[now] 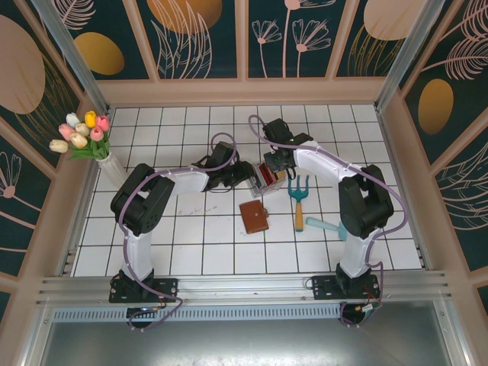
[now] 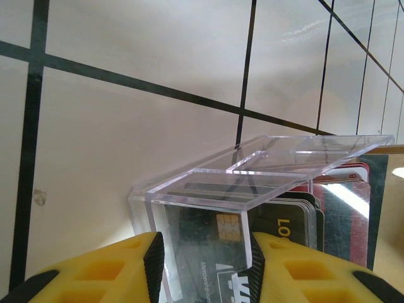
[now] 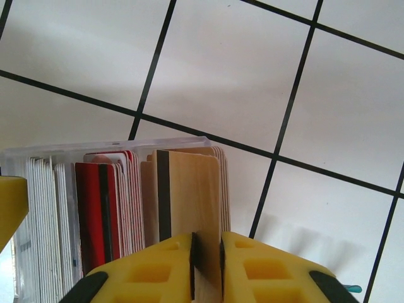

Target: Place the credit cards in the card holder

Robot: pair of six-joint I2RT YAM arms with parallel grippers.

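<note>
A clear plastic box (image 2: 208,189) stands on the tiled table with several credit cards (image 3: 95,208) upright inside it, in red, white, dark and tan. My left gripper (image 2: 205,265) is shut on one end of this box (image 1: 263,177), its yellow fingers (image 2: 113,271) pressed on both side walls. My right gripper (image 3: 207,265) is part open around the edge of a tan credit card (image 3: 189,196) with a black stripe, which stands partly out of the stack. Seen from above, the right gripper (image 1: 276,164) hangs over the box. The brown card holder (image 1: 254,216) lies closed on the table just in front of the box.
A garden fork (image 1: 299,200) with a teal head and wooden handle lies right of the card holder, and a teal handle (image 1: 324,227) lies beside it. A vase of tulips (image 1: 84,137) stands at the far left. Walls enclose the white tiled table (image 1: 191,244).
</note>
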